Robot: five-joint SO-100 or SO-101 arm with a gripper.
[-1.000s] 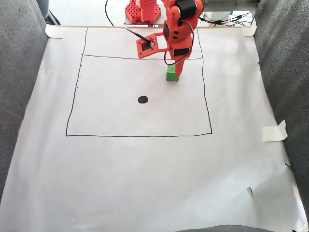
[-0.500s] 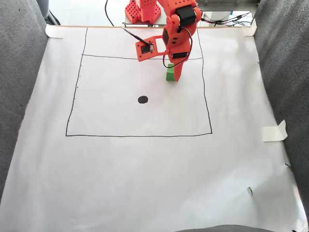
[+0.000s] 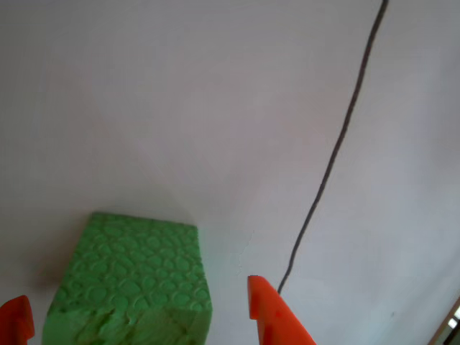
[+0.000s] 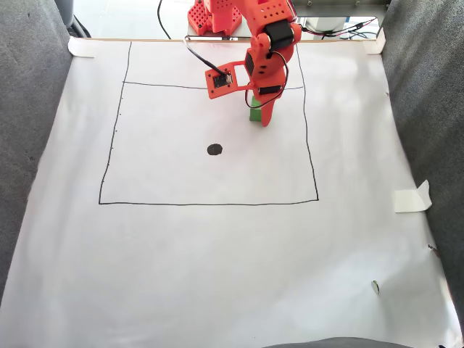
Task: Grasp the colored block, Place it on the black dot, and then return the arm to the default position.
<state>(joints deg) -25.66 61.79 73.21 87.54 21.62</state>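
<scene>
Your tool [image 3: 140, 320] stands spread, orange fingers [image 3: 277, 316] either side of the green block [image 3: 129, 284] on the white paper [image 4: 217, 275]. Look left in the fixed view: the black dot [image 4: 214, 149] lies near, the block [image 4: 254, 114] right of it under your arm [image 4: 267, 51].

In the fixed view the block [image 4: 254, 114] sits on the paper sheet [image 4: 217, 254] inside the drawn square [image 4: 210, 204], toward its far right corner, under the arm [image 4: 264, 51]. The dot [image 4: 214, 149] lies nearer and to the left, well apart. In the other view the block [image 3: 129, 284] sits between the fingers [image 3: 277, 316], with a drawn line [image 3: 338, 144] to its right.
</scene>
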